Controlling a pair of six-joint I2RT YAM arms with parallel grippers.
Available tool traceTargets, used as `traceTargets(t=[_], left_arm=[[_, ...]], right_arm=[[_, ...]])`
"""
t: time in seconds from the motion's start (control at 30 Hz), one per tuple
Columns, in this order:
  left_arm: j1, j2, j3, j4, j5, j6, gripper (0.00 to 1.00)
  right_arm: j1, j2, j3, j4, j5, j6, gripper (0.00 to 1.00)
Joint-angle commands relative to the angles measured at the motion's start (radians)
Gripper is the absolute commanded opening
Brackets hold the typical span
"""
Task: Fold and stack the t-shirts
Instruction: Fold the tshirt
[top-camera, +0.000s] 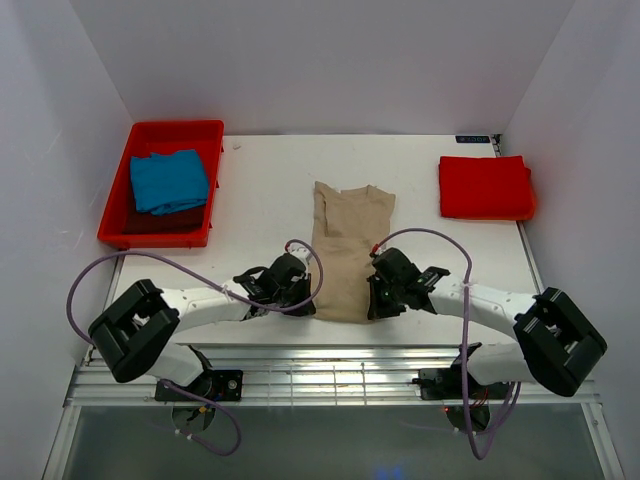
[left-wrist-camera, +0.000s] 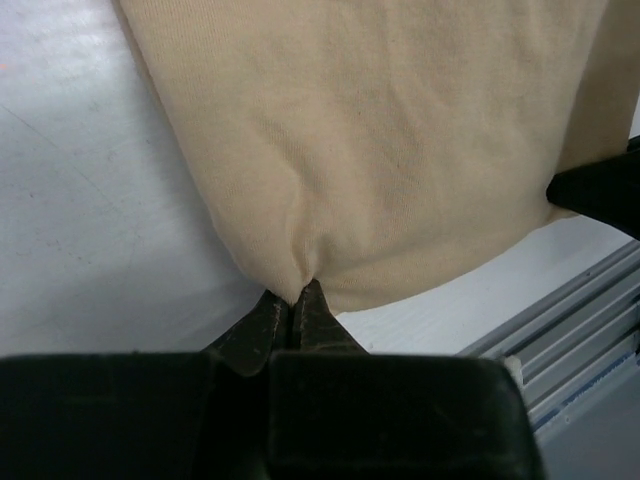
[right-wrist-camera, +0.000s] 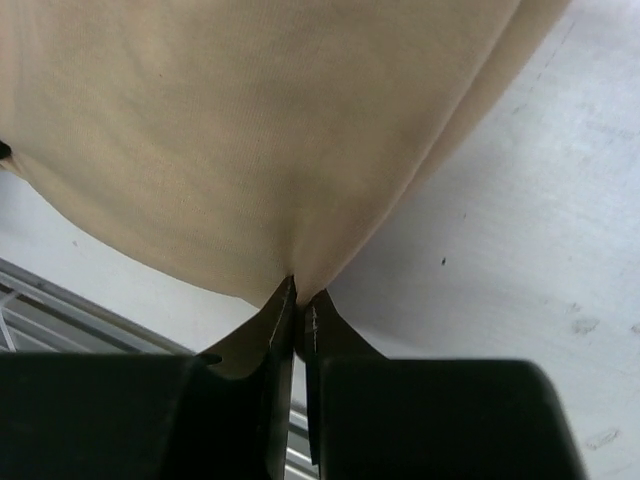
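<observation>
The tan-beige t-shirt lies flat in the middle of the white table, folded lengthwise into a narrow strip, its collar pointing to the far edge and its hem close to the near edge. The left gripper sits at the hem's left corner with its fingers pressed together, pinching a small tuck of the tan cloth so that creases fan out from the tips. The right gripper does the same at the hem's right corner: its two fingers are closed on a fold of the fabric, which rises from them in a soft ridge. Both arms reach in low from the near edge, one on each side of the shirt. The bright red t-shirt rests as a folded rectangle near the far right corner of the table, well apart from the grippers. The blue t-shirt lies folded inside the red tray, which stands at the far left corner.
</observation>
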Motion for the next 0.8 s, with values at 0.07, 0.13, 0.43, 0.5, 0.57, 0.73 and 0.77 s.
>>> traceTargets(t=[0.07,0.13,0.43,0.5,0.57,0.73,0.77], left_arm=[[-0.023,-0.092,0.009,-0.285,0.068,0.016,0.0],[-0.027,-0.151,0.038,-0.324,0.077,0.002,0.0],[-0.037,-0.173,0.375,-0.491,0.051,0.025,0.0],[-0.037,-0.14,0.469,-0.505,0.013,0.034,0.0],[-0.037,-0.123,0.516,-0.52,-0.03,0.053,0.0],[-0.027,-0.089,0.553,-0.511,-0.145,0.077,0.0],[-0.024,-0.083,0.552,-0.502,-0.153,0.079,0.0]], right_arm=[[0.066,-0.097,-0.014,-0.246,0.003,0.02,0.08],[0.076,-0.149,0.001,-0.288,0.008,0.044,0.08],[0.104,-0.201,0.326,-0.489,0.144,0.05,0.08],[0.106,-0.155,0.398,-0.509,0.17,0.032,0.08],[0.104,-0.126,0.495,-0.539,0.197,0.018,0.08],[0.099,-0.037,0.616,-0.565,0.318,-0.046,0.08],[0.098,-0.013,0.639,-0.565,0.329,-0.054,0.08]])
